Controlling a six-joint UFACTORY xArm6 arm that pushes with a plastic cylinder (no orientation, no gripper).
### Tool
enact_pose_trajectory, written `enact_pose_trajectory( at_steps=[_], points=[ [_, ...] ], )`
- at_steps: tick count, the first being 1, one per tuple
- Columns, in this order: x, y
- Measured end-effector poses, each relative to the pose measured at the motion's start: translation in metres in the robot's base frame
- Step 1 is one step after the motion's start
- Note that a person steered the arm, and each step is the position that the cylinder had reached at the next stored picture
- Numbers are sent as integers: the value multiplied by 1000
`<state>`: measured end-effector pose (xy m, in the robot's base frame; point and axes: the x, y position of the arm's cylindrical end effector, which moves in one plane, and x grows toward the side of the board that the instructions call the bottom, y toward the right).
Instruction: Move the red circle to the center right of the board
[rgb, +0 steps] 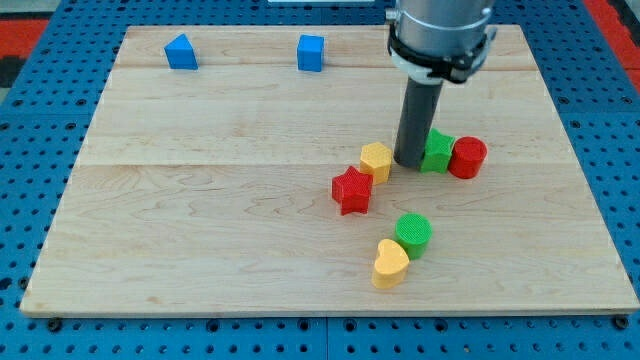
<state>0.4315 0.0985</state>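
The red circle (467, 157) sits right of the board's middle, touching a green block (438, 151) on its left. My tip (410, 162) stands just left of that green block, between it and a yellow hexagon-like block (377, 160). The tip is about one block's width left of the red circle, with the green block between them.
A red star (351, 190) lies below left of the yellow block. A green circle (413, 232) and a yellow heart (391, 263) lie nearer the view's bottom. Two blue blocks (181, 52) (311, 53) sit near the board's top edge. The wooden board (200, 220) rests on a blue pegboard.
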Motion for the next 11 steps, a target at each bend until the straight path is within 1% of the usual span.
enact_pose_trajectory(
  at_steps=[1,2,3,4,5,6,7,8,9,11],
  points=[
    [42,9],
    [26,21],
    [-15,13],
    [-35,19],
    [-4,22],
    [11,34],
    [13,59],
    [5,98],
    [-4,111],
    [-4,136]
  ],
)
